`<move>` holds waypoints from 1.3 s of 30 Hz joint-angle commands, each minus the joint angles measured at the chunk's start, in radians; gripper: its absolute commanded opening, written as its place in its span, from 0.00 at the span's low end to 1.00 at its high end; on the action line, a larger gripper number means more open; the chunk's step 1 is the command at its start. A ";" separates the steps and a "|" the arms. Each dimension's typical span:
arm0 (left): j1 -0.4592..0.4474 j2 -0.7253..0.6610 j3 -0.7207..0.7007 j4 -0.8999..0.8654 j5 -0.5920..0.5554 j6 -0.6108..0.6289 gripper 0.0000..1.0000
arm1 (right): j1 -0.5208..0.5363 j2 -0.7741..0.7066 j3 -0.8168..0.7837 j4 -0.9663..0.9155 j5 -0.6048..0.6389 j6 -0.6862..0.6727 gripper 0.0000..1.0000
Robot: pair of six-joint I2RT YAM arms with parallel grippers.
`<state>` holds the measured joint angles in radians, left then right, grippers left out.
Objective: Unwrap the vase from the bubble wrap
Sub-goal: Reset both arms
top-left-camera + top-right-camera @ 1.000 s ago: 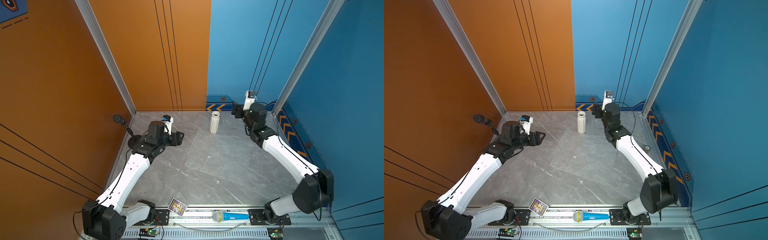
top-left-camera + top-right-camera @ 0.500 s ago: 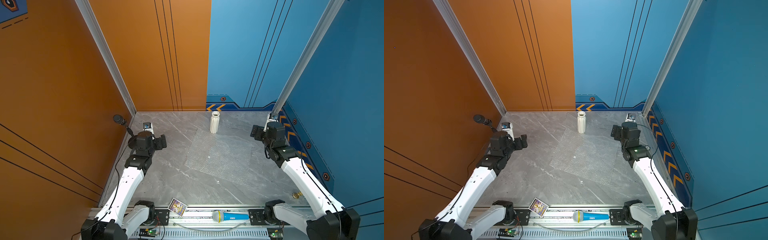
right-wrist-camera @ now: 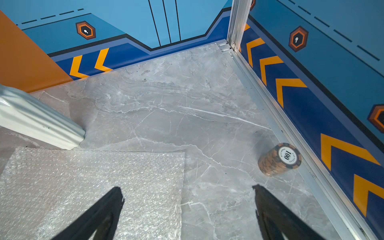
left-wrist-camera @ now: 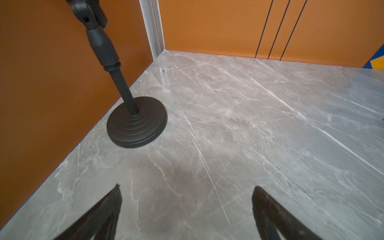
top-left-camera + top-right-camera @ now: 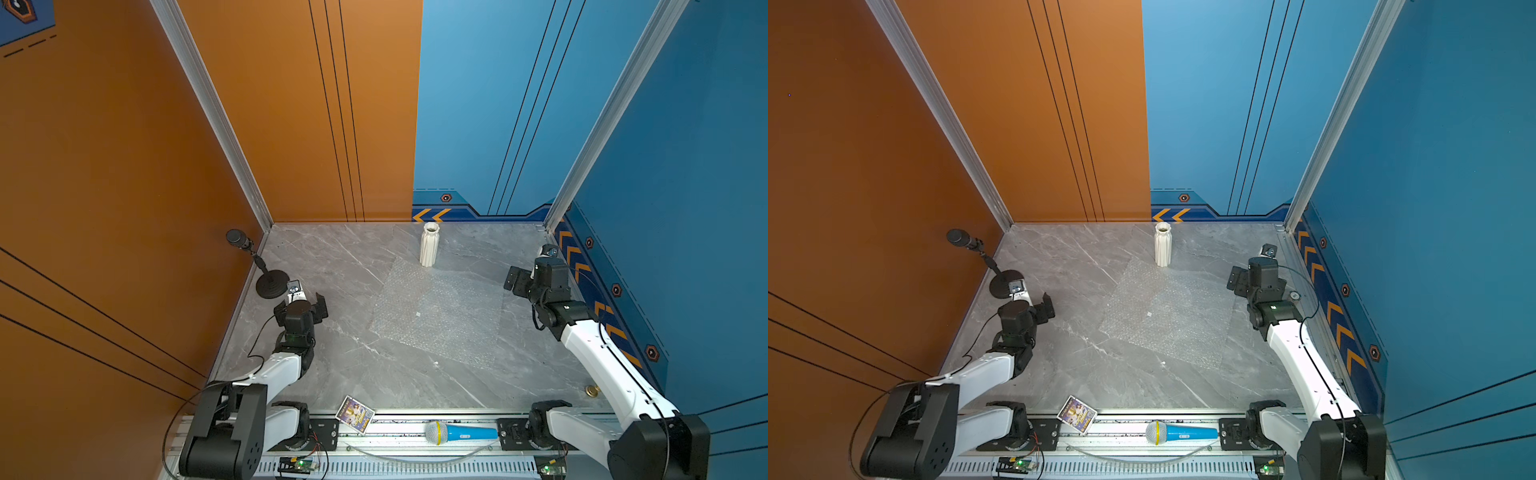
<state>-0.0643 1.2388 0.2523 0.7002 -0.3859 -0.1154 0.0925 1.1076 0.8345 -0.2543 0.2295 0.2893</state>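
— Start with the pincers. What are they doing?

— Both are released and hold nothing. The left pincer (image 4: 187, 187) shows its two dark fingers spread wide over bare grey surface (image 5: 332, 257), with only the black microphone stand (image 4: 137, 122) ahead of it. The right pincer (image 3: 186, 187) is spread just as wide, one finger over the near corner of the bubble wrap (image 3: 93, 182), the other over bare stone.

— And a second ago?

— Both arms reached far in. The right pincer sat just beside the vase, and the left one was near the wrap's left edge. Now each arm is drawn back to its own side, well apart from both things.

— Where is the vase?

— The vase (image 5: 429, 245) stands upright near the back wall, bare, with no plastic on it. Its base is at the far edge of the sheet; I cannot tell whether they touch. The bubble wrap (image 5: 440, 311) lies spread flat in one layer mid-surface.

— So what does that mean?

— I judge the unwrapping finished: the vase is free and standing, the sheet is open, and the retreat looks like a return to rest. The stack of poker chips (image 3: 279, 159) by the right wall plays no part.
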 commanded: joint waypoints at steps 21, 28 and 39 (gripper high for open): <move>0.001 0.339 -0.007 0.504 0.170 0.138 0.98 | -0.094 0.153 -0.329 0.666 0.063 -0.044 1.00; 0.002 0.339 -0.017 0.519 0.167 0.137 0.98 | -0.102 0.223 -0.385 0.840 0.082 -0.113 1.00; 0.000 0.331 0.078 0.328 0.163 0.139 0.98 | -0.010 0.424 -0.469 1.152 0.074 -0.233 1.00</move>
<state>-0.0654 1.5856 0.2581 1.1580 -0.2344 0.0113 0.0631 1.5414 0.3046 0.8516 0.2745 0.1123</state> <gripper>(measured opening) 0.976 0.996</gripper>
